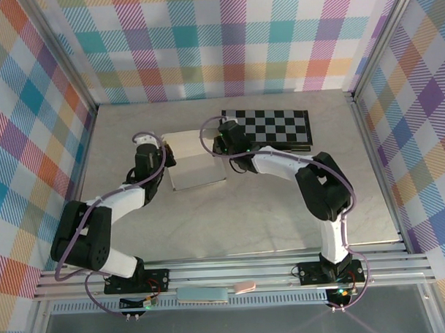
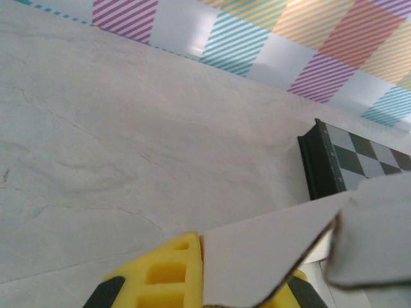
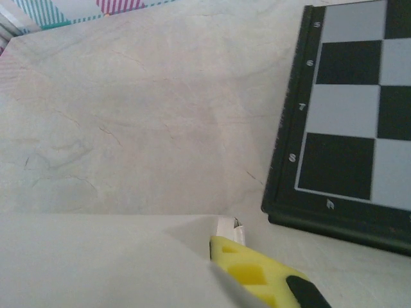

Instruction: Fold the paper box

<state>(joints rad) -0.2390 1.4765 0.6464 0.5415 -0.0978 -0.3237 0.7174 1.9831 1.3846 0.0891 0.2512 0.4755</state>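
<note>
Pale card, thin and plain: the paper box [image 1: 197, 164] lies a little above the middle of the overhead frame, on the marbled grey table [image 1: 282, 208], with the two arms reaching in to it from either side. Just to its right, towards the upper right, sits the checkered board [image 1: 269, 127], close to the box.

The left gripper [image 1: 167, 160] meets the box's left edge. In the left wrist view, at the bottom of the frame, its yellow fingers [image 2: 168, 274] are shut tight on a flap of the card [image 2: 257, 253], which rises between them. The grip looks meant to lift that side along its crease.

The right gripper [image 1: 222, 142] is at the box's upper right corner, next to the board. In the right wrist view, lower middle, it is also fully closed: one yellow finger [image 3: 257, 273] shows, with the card's edge [image 3: 96, 256] laid over it, so I judge it is pinching the sheet there, though the other finger is hidden.

Holding opposite sides this way would steady the light card while a wall is bent up. The box looks only partly formed, so the folding seems early to midway.
</note>
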